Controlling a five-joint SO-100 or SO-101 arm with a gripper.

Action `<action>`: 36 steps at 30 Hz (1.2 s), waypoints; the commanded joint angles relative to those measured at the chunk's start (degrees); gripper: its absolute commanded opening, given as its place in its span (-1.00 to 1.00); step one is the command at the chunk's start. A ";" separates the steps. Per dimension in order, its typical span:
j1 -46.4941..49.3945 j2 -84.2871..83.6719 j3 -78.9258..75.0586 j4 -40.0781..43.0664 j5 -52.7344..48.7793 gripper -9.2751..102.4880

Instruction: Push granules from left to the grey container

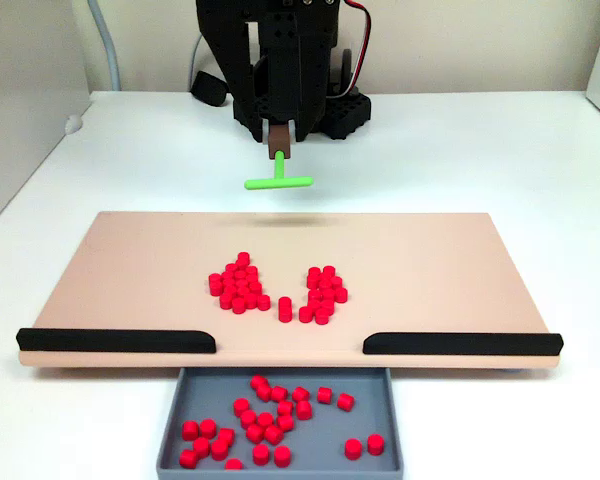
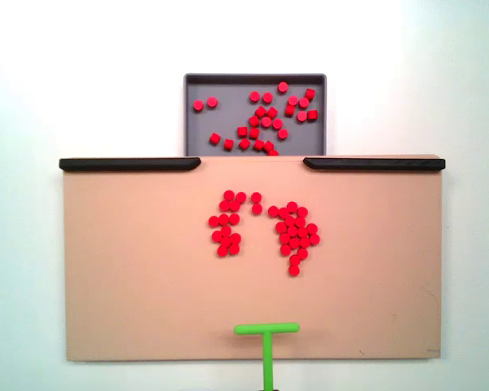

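A: From the front fixed view, where does the black two-finger gripper (image 1: 279, 150) stand against the small bright-red cylindrical granules (image 1: 277, 290)?

B: At the far edge of the flat beige board with black strips (image 1: 130, 270), with the granules in two loose clusters near the middle, nearer the camera. The fingers are closed narrowly on the brown block at the end of the stem of a green T-shaped plastic stick (image 1: 278, 180), I think; the shadow there makes the contact hard to confirm. The crossbar runs left-right, hovering above the board's far edge.

A: And the shallow rectangular grey plastic container (image 1: 175, 440)?

B: Below the gap between the black strips, already holding many granules.

A: In the top-down fixed view?

B: The stick (image 2: 266, 329) is at the bottom, the granules (image 2: 263, 226) above it, the container (image 2: 194, 90) beyond them. Crossbar and gap lie roughly on one line, with the clusters to either side of it, so a sideways shift before the push away from the arm looks right.
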 commanded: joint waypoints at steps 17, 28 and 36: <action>-0.44 0.00 -1.23 0.35 2.11 -0.84; -4.83 3.16 -1.23 0.26 11.43 -0.84; -13.27 0.18 -1.93 0.26 32.52 -0.84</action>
